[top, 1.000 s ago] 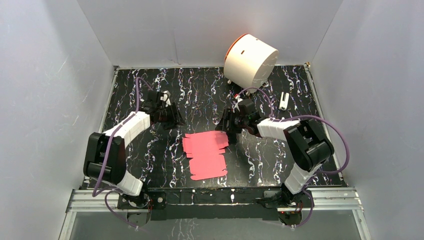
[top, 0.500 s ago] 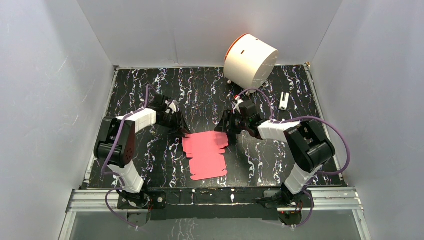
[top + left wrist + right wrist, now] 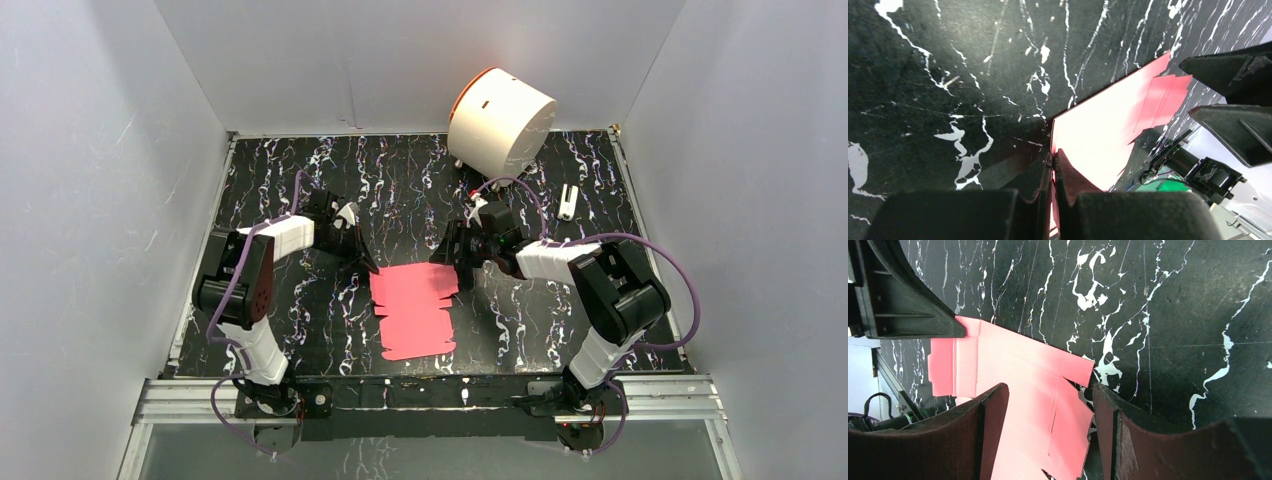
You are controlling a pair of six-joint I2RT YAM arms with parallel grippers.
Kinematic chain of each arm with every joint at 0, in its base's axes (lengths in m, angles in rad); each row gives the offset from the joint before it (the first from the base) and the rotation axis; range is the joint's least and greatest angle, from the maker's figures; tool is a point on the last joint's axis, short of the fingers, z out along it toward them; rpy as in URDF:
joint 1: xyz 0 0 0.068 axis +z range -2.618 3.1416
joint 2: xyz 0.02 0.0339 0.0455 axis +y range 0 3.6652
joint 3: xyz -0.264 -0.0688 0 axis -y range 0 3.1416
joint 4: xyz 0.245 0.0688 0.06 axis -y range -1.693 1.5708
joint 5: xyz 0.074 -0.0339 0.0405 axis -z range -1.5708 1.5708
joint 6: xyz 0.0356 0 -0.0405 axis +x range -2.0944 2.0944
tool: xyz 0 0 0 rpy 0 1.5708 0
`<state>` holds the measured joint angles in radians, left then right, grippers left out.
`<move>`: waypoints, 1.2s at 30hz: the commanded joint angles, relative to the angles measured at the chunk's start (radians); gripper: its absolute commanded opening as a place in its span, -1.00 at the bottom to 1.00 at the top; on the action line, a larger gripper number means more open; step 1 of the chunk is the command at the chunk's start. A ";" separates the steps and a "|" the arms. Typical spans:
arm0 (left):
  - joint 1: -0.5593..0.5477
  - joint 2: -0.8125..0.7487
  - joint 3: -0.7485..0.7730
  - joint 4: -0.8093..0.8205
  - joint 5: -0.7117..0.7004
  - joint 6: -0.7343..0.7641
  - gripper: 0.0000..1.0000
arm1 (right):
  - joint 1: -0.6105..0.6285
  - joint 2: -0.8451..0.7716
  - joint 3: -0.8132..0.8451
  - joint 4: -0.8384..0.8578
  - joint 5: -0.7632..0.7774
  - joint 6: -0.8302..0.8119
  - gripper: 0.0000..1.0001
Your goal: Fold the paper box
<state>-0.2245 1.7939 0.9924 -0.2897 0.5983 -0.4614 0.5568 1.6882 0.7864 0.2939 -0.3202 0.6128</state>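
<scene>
The paper box (image 3: 414,310) lies flat at mid-frame of the overhead view on the black desk (image 3: 300,330) — a pink sheet with notched edges. At its upper left corner the left claw (image 3: 367,263) is pinched onto the sheet's edge. At the upper right corner the right claw (image 3: 456,262) stands wide, straddling the edge — contact unclear. Farthest, at upper centre, stands a white cylinder (image 3: 500,120).

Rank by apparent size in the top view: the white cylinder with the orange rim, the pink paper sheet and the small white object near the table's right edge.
1. white cylinder, only narrowly ahead of the sheet; a close call.
2. pink paper sheet.
3. small white object, clearly smallest.
</scene>
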 commanded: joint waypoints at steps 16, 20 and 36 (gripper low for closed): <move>0.004 -0.229 -0.049 0.025 0.072 0.085 -1.00 | -0.045 -0.018 0.018 0.049 -0.059 -0.013 0.42; 0.004 -0.235 -0.057 0.032 0.074 0.077 -1.00 | -0.053 -0.006 0.016 0.092 -0.108 0.005 0.33; 0.003 -0.243 -0.077 0.070 0.090 0.037 -1.00 | -0.057 0.035 -0.015 0.191 -0.201 0.033 0.02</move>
<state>-0.2245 1.6188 0.9241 -0.2306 0.6476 -0.4114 0.5041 1.7168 0.7849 0.4187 -0.4858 0.6369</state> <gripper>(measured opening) 0.010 0.528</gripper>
